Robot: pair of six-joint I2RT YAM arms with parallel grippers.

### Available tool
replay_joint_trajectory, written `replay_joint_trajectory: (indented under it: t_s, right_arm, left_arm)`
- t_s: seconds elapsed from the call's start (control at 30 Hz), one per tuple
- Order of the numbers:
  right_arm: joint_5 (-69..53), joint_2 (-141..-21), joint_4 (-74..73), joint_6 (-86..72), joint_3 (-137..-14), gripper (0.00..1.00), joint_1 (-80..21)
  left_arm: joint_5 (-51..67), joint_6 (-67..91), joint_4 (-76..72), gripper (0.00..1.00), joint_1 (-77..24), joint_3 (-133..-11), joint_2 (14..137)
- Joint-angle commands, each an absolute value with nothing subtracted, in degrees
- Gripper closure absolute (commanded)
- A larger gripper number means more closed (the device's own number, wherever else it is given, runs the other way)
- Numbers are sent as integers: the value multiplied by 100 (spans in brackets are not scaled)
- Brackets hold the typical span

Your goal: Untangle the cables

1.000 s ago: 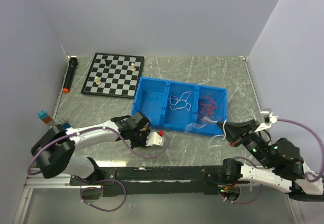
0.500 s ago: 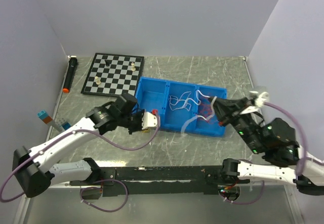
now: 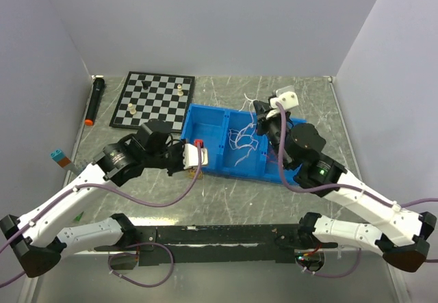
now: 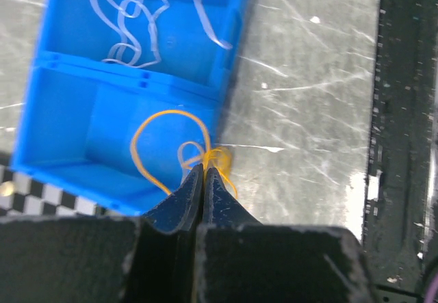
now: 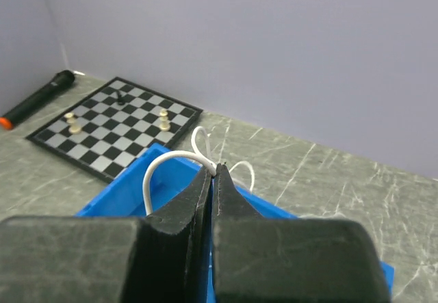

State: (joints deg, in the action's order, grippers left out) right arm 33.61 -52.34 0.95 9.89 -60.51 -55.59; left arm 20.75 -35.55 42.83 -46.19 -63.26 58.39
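Tips of left gripper (image 4: 203, 173) clamp yellow cable (image 4: 219, 158), right gripper (image 5: 212, 176) clamps white cable (image 5: 174, 154) likewise; best draw apart slowly, watching snags.

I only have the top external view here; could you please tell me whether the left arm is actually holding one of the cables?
Observer: Yes. The left wrist view shows the left fingers shut on a yellow cable, pinched at a small tangle.
Operator: Thank you. Where does its loop sit?
Observer: It shows against the end compartment of the blue bin; I cannot tell whether it touches the floor there.
Operator: And the right arm, please?
Observer: The right wrist view shows the right fingers shut on a white cable, which arches out from the tips.
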Motion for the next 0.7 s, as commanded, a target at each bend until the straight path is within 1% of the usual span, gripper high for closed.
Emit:
replay_joint_trajectory:
  t_s: [0.0,0.2,0.4,0.67]
  right_arm:
    - [2866,-5422,940,870,-5968,100,-5134]
    - [2698,-5853,1230,835,-5819,100,-4685]
    - [2777,-6161,1468,642,-5257,100,-4527]
    - [2856,-5933,1564,106,-4378,100,-4368]
  left_arm:
    - [1653,-3577,4272,99,-4605,-6679,5695]
    - [1336,-3411,3991,99,-4605,-6794,5686]
    - [950,-2910,3446,99,-4588,-7039,5827]
    - [843,-2496,3322,99,-4456,-7602,6310]
